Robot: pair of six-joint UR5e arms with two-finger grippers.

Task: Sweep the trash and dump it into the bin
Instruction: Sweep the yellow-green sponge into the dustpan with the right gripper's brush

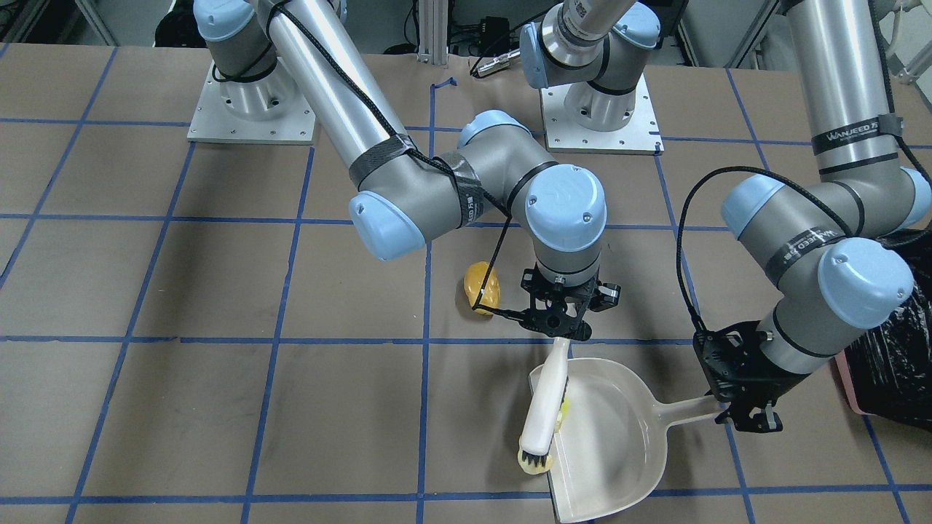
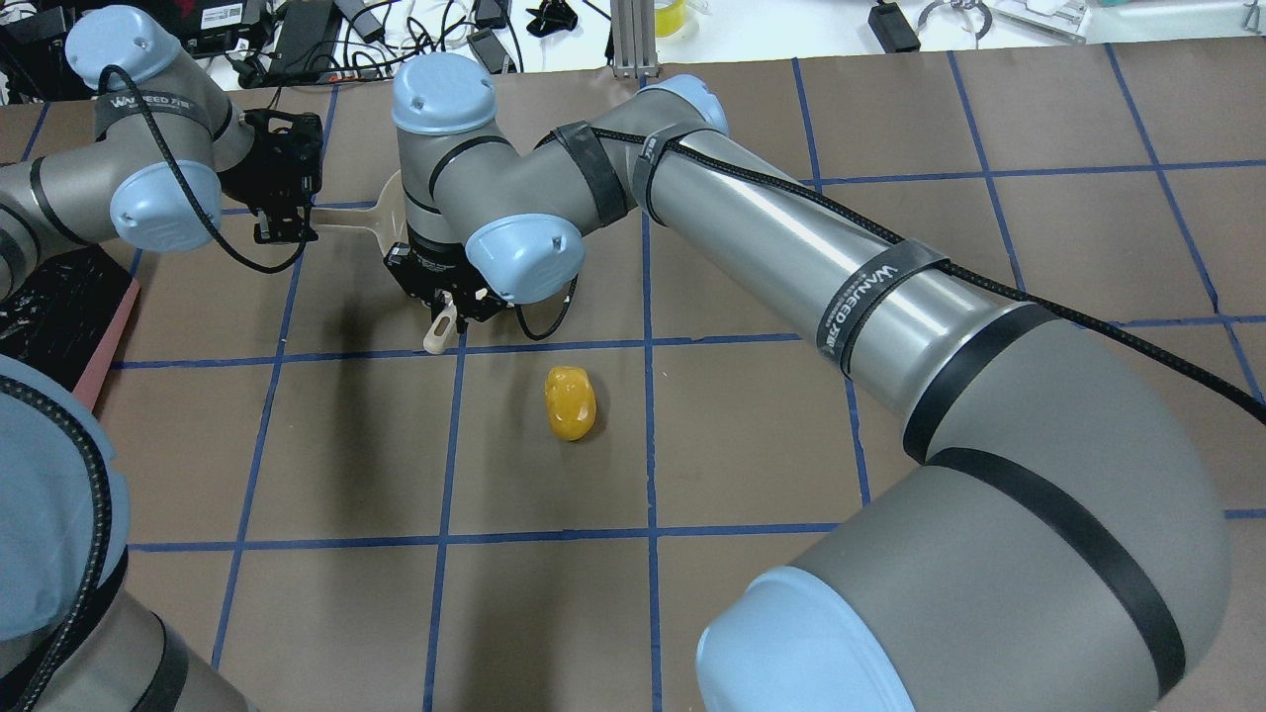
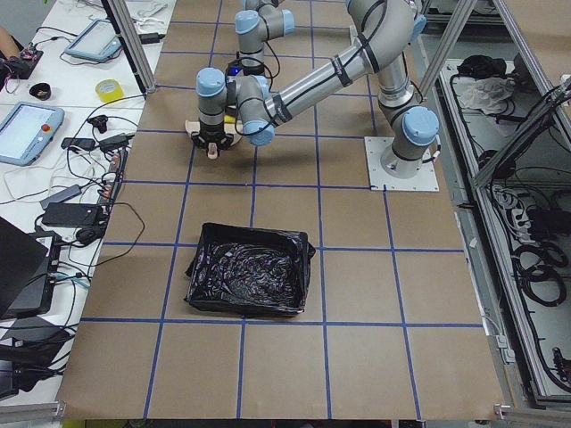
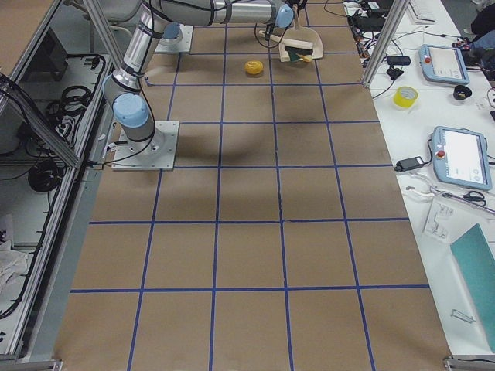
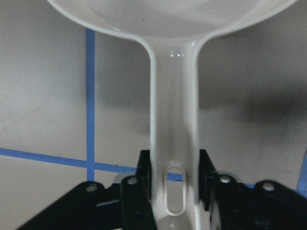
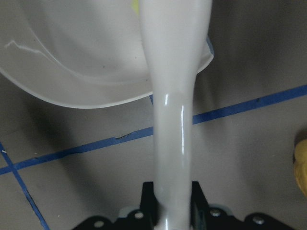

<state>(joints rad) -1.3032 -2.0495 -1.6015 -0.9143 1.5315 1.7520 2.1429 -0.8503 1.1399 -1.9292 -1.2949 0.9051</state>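
Grips pan [image 1: 619,437] handle in left hand [image 5: 175,177], brush [image 1: 545,415] in right hand [image 1: 561,331]. Notes sponge [image 1: 564,407] in pan, slice [image 1: 535,463] at its lip, lump [image 1: 482,288] loose on desk [image 1: 218,407]: light, rounded, likely rolls; sweep, not pinch.

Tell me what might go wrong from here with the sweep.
1. The orange-yellow piece lies on the table outside the dustpan; round-looking, it may roll away when the brush reaches it.
2. The cream slice sits under the bristles at the pan's lip and could slip off when the left gripper lifts toward the bin.
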